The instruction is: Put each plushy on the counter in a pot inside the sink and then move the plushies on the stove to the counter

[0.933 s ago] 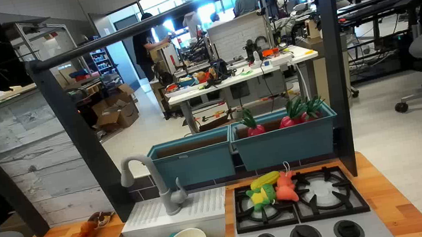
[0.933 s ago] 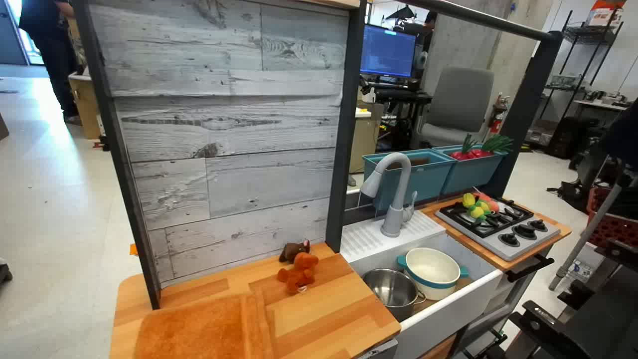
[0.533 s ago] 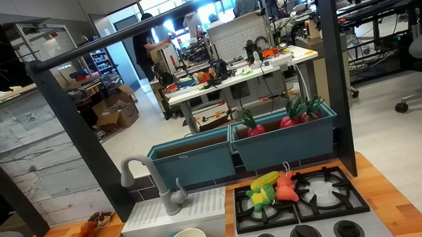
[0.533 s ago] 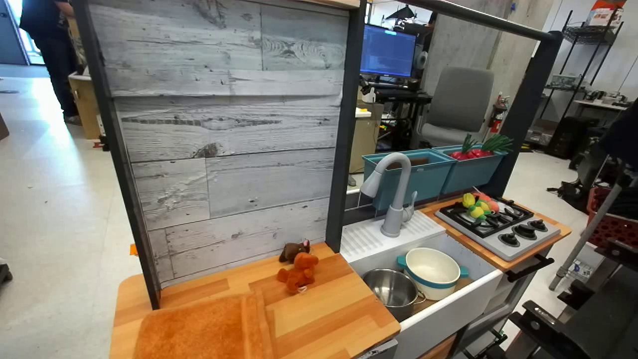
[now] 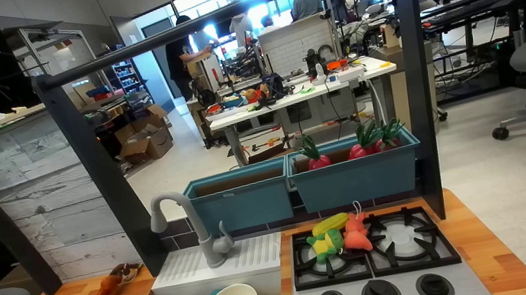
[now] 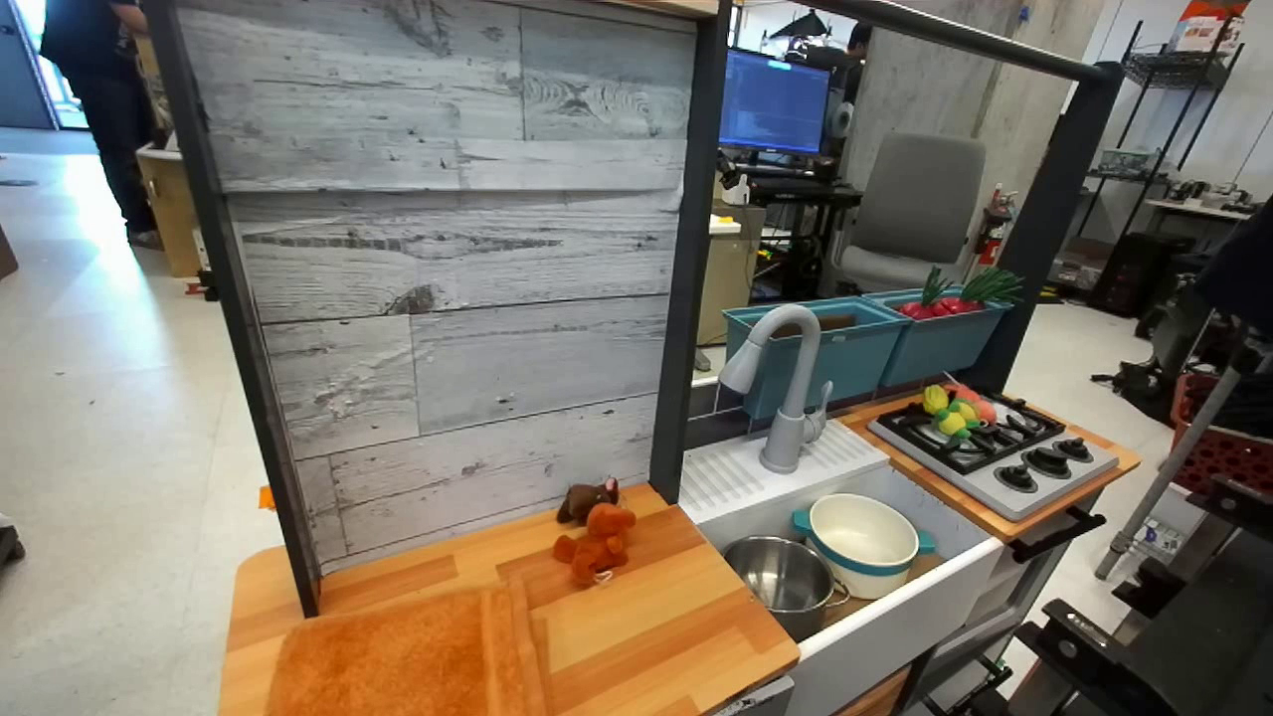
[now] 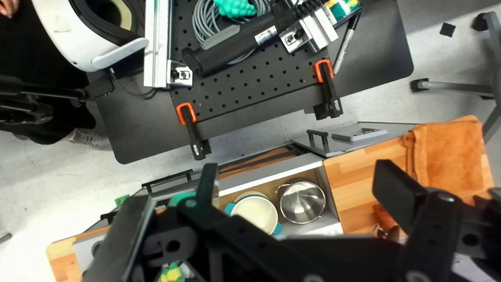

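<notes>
An orange plushy [image 6: 597, 544] and a brown plushy [image 6: 587, 502] lie together on the wooden counter [image 6: 686, 587], near the back panel. A yellow plushy [image 5: 330, 224], a green-and-yellow plushy [image 5: 326, 245] and a coral plushy [image 5: 356, 234] sit together on the stove [image 5: 384, 274]. A steel pot [image 6: 783, 587] and a cream pot with teal handles [image 6: 863, 532] stand in the sink [image 6: 900, 622]; neither shows anything inside. My gripper [image 7: 299, 184] is open and empty, high above the sink in the wrist view. One finger partly hides the counter plushies. The exterior views do not show the gripper.
A grey faucet [image 6: 791, 398] rises behind the sink. Teal planters [image 5: 239, 197] with red radishes in one stand behind. An orange towel [image 6: 398, 656] lies on the counter. Dark frame posts [image 6: 686, 259] and a grey wood panel [image 6: 467, 249] border the counter.
</notes>
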You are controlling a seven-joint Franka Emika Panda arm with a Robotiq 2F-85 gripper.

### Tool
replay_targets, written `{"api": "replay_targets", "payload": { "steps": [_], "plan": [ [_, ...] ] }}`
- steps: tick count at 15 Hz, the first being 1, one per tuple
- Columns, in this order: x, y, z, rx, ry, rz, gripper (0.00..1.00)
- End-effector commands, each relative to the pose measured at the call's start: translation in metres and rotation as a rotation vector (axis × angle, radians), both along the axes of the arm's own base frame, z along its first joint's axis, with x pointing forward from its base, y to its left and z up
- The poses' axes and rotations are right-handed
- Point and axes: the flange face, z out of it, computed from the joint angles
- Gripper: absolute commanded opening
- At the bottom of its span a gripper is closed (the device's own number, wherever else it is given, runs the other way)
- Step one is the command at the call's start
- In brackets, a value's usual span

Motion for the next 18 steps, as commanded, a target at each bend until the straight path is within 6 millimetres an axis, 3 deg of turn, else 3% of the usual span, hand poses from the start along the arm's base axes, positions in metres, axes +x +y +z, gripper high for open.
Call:
{"api": "replay_targets", "payload": {
  "steps": [1, 2, 3, 4, 8, 17, 18],
  "plan": [
    [-0.007, -0.002, 0.018, 0.023, -0.097, 0.001, 1.0],
    [0.004, -0.001, 0.013, -0.099, 0.03, -0.047, 1.0],
    [0.013, -0.001, 0.002, -0.124, 0.037, -0.074, 1.0],
    [-0.004, -0.004, 0.011, -0.055, -0.014, -0.035, 1.0],
    [0.009, 0.002, -0.005, -0.098, 0.032, -0.063, 1.0],
    [0.012, 0.001, -0.004, -0.099, 0.03, -0.066, 1.0],
    [0.006, 0.005, -0.006, -0.098, -0.045, -0.101, 1.0]
  ]
}}
